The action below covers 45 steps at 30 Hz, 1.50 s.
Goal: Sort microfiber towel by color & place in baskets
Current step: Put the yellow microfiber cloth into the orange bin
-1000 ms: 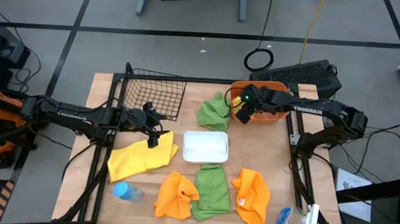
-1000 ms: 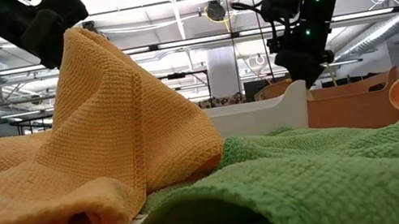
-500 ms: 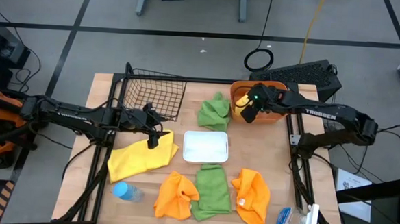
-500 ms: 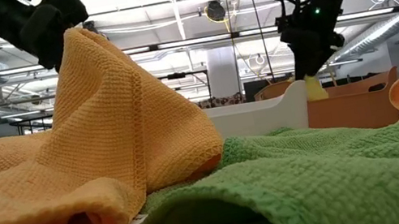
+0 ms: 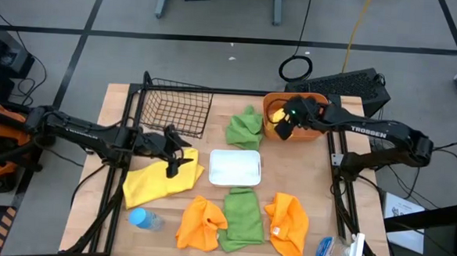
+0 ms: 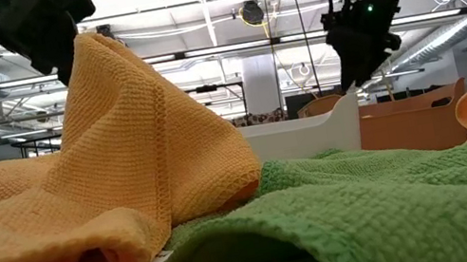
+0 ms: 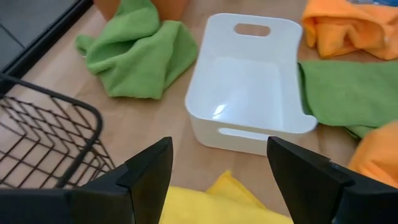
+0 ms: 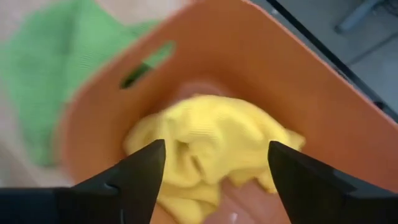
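While my right tool (image 5: pixel 282 127) hangs spread and empty over the orange tub (image 5: pixel 316 133), one yellow towel (image 8: pixel 208 146) lies inside, so yellow belongs there. My left tool (image 5: pixel 175 161), fingers apart, hovers over the second yellow towel (image 5: pixel 157 182), beside the white tray (image 5: pixel 235 167); that tray does not block the direct path to the tub.

two yellow towels (image 5: pixel 161 181) (image 5: pixel 275 115), two green towels (image 5: pixel 244 127) (image 5: pixel 242 215), two orange towels (image 5: pixel 201 224) (image 5: pixel 290 217), three baskets (image 5: pixel 175 105) (image 5: pixel 314 134) (image 5: pixel 235 167), two bottles (image 5: pixel 144 218).
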### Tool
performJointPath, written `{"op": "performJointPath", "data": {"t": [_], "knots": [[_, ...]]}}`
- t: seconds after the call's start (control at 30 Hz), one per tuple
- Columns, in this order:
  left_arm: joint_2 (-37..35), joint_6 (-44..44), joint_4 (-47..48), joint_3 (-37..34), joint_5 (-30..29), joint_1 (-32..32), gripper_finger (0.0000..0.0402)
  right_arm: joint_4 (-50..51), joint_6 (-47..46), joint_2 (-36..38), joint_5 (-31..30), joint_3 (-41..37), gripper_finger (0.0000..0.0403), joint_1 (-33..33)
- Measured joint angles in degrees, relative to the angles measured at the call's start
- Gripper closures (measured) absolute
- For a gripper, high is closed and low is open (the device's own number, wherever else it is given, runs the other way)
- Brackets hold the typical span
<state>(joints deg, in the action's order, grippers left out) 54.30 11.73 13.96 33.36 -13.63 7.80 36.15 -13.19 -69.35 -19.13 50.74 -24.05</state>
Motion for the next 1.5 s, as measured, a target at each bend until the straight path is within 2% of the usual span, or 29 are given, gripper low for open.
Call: {"op": "performJointPath", "data": {"t": [0.27,0.4,0.57,0.9,1.13,1.5], "knots": [[0.0,0.0,0.8,0.0,-0.1,2.4,0.0134,-2.1,-4.1,3.8,-1.1,0.0,0.0174,10.7],[0.0,0.0,4.6,0.0,-0.1,2.9,0.0134,-2.0,-5.6,4.5,-5.9,0.0,0.0188,16.5],[0.0,4.4,9.8,0.0,-0.4,2.9,0.0134,-0.9,-9.1,4.4,-12.1,0.0,0.0198,22.1],[0.0,10.5,21.6,0.0,-2.8,2.9,0.0134,-6.2,-15.7,3.1,-12.5,-4.0,0.02,30.5],[0.0,12.7,20.9,-4.6,-1.5,2.9,0.0134,-9.4,-20.4,2.5,-12.9,-8.3,0.02,35.9],[0.3,19.1,19.3,-9.3,-0.2,3.8,0.0134,-16.7,-23.7,2.5,-18.5,-10.3,0.02,43.8]]}}
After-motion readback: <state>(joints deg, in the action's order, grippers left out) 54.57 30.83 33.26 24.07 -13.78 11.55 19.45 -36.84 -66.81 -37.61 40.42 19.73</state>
